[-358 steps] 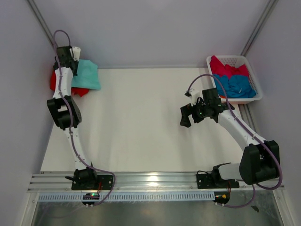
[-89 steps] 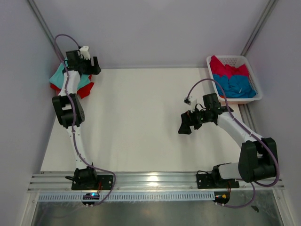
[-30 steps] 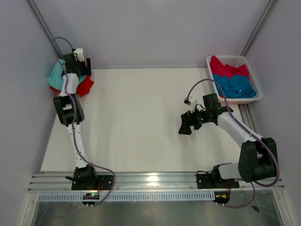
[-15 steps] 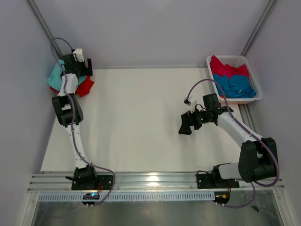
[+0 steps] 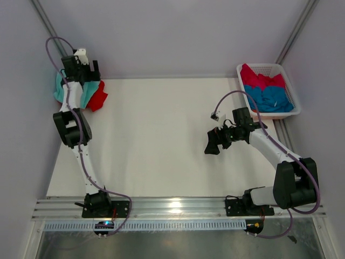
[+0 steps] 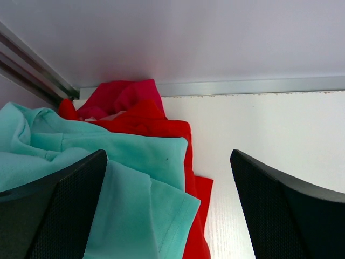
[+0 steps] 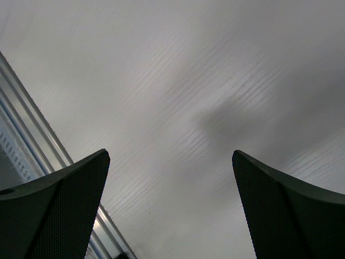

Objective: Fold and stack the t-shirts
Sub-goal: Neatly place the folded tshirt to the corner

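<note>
A stack of t-shirts lies at the table's far left corner. The mint-teal t-shirt (image 6: 108, 183) (image 5: 86, 89) rests loosely folded on the bright red one (image 6: 161, 121) (image 5: 98, 98), and a crimson-pink one (image 6: 126, 94) peeks out behind. My left gripper (image 6: 168, 162) (image 5: 85, 73) hovers over this stack, open, with nothing between its fingers. My right gripper (image 5: 211, 144) (image 7: 170, 156) hangs open over bare table right of centre. More t-shirts, a crimson-pink one (image 5: 257, 78) and a blue one (image 5: 272, 99), lie crumpled in the basket.
The white slatted basket (image 5: 282, 68) stands at the far right corner. Grey walls close in the back and both sides, and a metal rail (image 6: 32, 67) runs along the left wall near the stack. An aluminium rail (image 5: 172, 205) holds both arm bases.
My left gripper has opened fully and moved sideways, away from the mint-teal t-shirt. The right arm has moved only slightly.
</note>
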